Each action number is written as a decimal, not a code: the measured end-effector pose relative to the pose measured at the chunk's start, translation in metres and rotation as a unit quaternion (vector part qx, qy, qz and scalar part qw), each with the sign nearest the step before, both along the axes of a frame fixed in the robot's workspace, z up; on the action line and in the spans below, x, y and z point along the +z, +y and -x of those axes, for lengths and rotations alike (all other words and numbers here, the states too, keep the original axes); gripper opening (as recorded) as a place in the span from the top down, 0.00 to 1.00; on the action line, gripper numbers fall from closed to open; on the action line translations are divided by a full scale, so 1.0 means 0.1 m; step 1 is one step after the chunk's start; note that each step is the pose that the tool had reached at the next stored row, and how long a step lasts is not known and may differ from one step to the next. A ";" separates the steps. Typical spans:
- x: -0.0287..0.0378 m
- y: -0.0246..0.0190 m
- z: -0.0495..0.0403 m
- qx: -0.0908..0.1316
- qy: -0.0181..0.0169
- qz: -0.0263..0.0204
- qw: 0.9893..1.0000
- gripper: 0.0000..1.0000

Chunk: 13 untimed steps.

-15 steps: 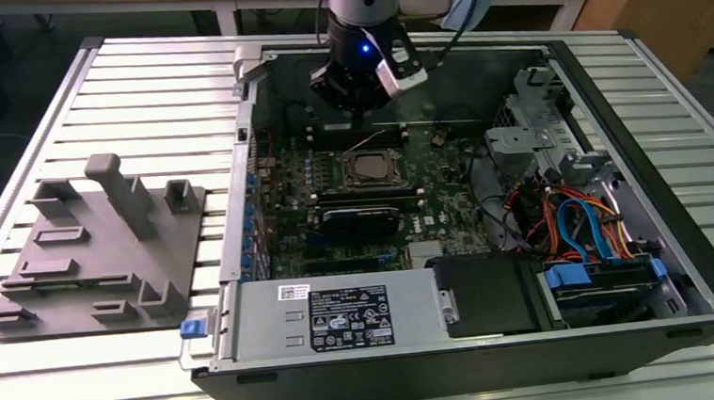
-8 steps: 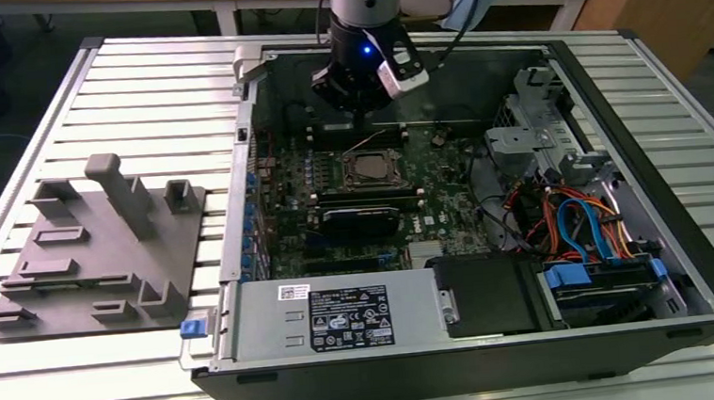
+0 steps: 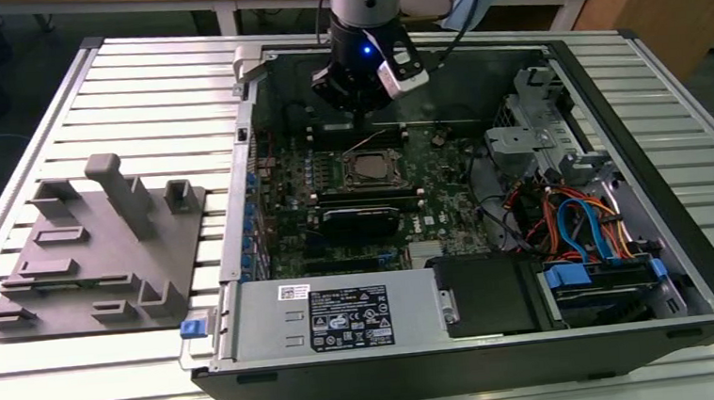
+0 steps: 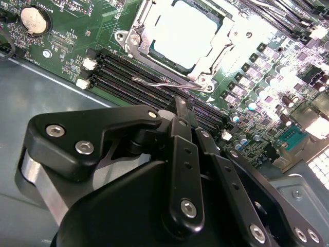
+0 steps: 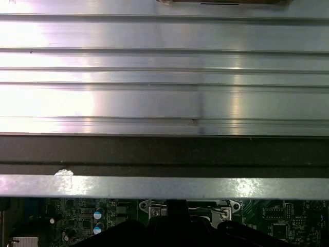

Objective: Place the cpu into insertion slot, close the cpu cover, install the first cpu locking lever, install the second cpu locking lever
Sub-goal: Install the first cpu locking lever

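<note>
So we're looking at the gripper [image 4: 181, 106] hanging low over the motherboard [image 4: 61, 62] inside the open computer case [image 3: 676, 263], with its jaws looking pinched together and carrying nothing. The cpu [image 4: 182, 38] is sitting in the insertion slot [image 4: 134, 37]. The cpu cover [image 4: 218, 51] is lying flat around it, with the shiny top showing through the window. A thin wire locking lever [image 4: 154, 81] is sticking up and out from the socket's corner, slanting over the black memory slots [image 4: 123, 72], and the gripper's tip is hovering right near it. That lever isn't latched.

Silvery cpu [image 4: 184, 37], green mobo [image 4: 67, 49], black claw [image 4: 179, 107].
</note>
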State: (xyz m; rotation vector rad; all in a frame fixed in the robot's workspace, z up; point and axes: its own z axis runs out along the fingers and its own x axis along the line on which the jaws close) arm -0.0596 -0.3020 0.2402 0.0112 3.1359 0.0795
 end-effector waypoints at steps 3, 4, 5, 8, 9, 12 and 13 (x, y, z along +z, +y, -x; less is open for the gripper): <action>-0.003 -0.001 -0.002 0.000 0.000 -0.002 1.000 0.90; -0.006 -0.005 -0.007 0.000 0.000 -0.006 1.000 0.90; -0.012 -0.010 -0.013 0.000 0.000 -0.008 1.000 0.90; -0.037 -0.037 -0.030 -0.001 0.000 -0.014 1.000 0.90; -0.045 -0.045 -0.037 -0.001 0.000 -0.015 1.000 0.90; -0.060 -0.052 -0.064 -0.002 0.000 -0.018 1.000 0.90; -0.063 -0.053 -0.073 -0.002 0.000 -0.018 1.000 0.90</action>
